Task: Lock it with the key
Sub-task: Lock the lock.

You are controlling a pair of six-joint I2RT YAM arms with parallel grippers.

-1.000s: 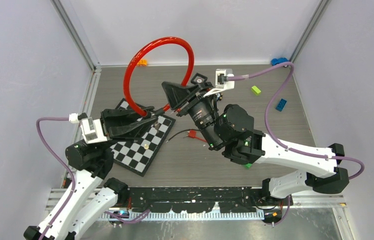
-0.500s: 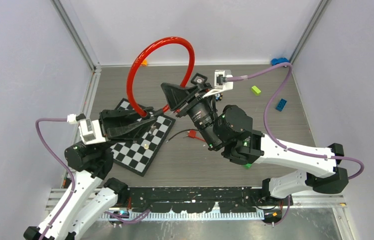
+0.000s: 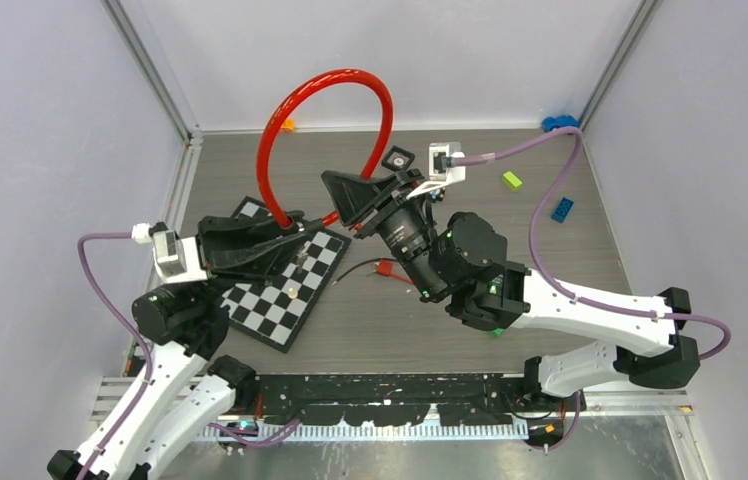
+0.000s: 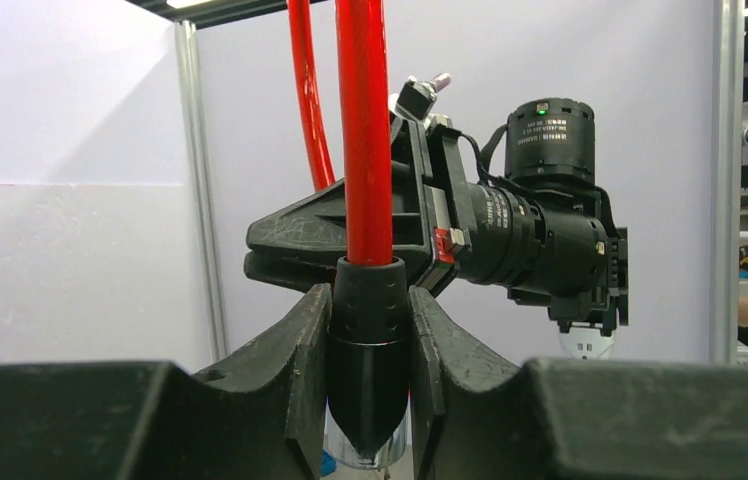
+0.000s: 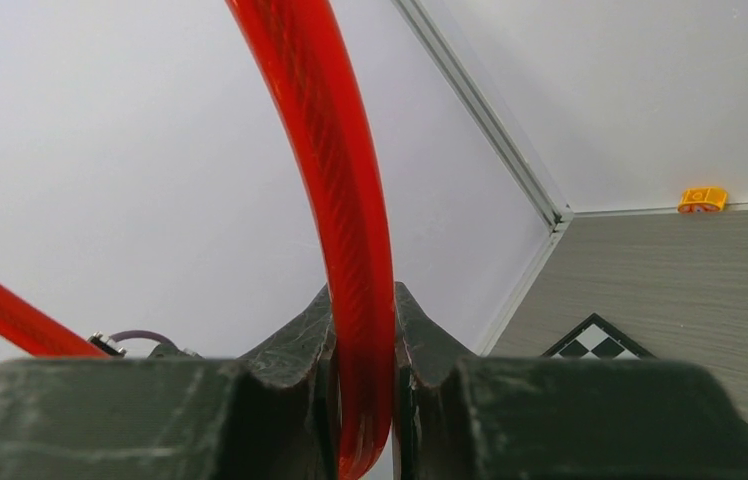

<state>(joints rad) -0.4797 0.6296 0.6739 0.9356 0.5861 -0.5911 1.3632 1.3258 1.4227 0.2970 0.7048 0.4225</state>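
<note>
**Q:** Progress on locking?

**A:** Early, by my reading. The cable lock (image 3: 350,85) is held off the tabletop (image 3: 550,300) as an upright red loop between both arms. I cannot see its two ends joined. The key hangs at the lock by the left fingers, and nothing grips it. Left to do: mate the ends, turn the key.

**Q:** Where does the lock sit in the fingers?

**A:** The left fingers (image 4: 290,350) are clamped on the black end sleeve (image 4: 368,340), which stands upright with its tapered tip pointing down between them. The right fingers (image 5: 430,350) pinch the red cable itself, which runs up out of their gap. The lock body is hidden, so I cannot tell where the keyhole is.
</note>
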